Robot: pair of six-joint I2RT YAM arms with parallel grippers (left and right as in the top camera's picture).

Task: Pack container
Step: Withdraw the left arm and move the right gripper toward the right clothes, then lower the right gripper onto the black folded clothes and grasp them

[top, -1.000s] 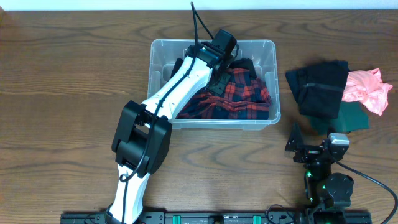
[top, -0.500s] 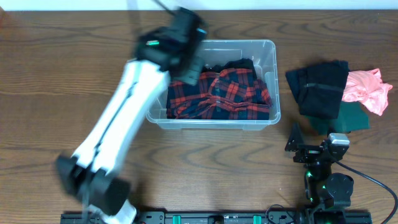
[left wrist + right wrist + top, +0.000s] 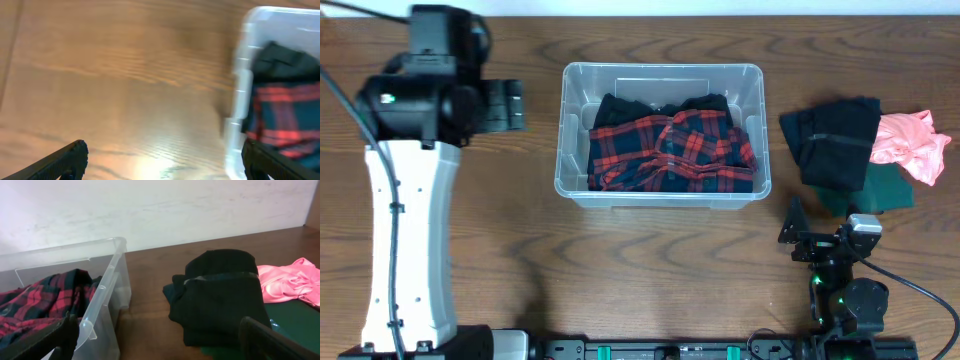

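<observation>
The clear container point(image 3: 565, 140) stands at the table's middle back, holding a red plaid garment point(image 3: 670, 150) over dark cloth. My left gripper point(image 3: 517, 106) hovers left of the bin, apart from it, open and empty. In the left wrist view its fingers point(image 3: 65, 160) frame bare wood, with the container's rim point(image 3: 240, 85) and the plaid point(image 3: 285, 110) at the right. My right gripper point(image 3: 820, 235) rests low at the front right, open with nothing between its fingers point(image 3: 270, 340). It faces the container point(image 3: 107, 280) and a folded black garment point(image 3: 220, 295).
Right of the bin lies a pile of clothes: a black piece point(image 3: 835, 140), a pink one point(image 3: 910, 145) and a green one point(image 3: 880, 190) underneath. A white wall stands behind the table's back edge.
My left gripper opened, let go of the plaid garment inside the bin, and swung up and out to the left of it. The right arm stayed still.
</observation>
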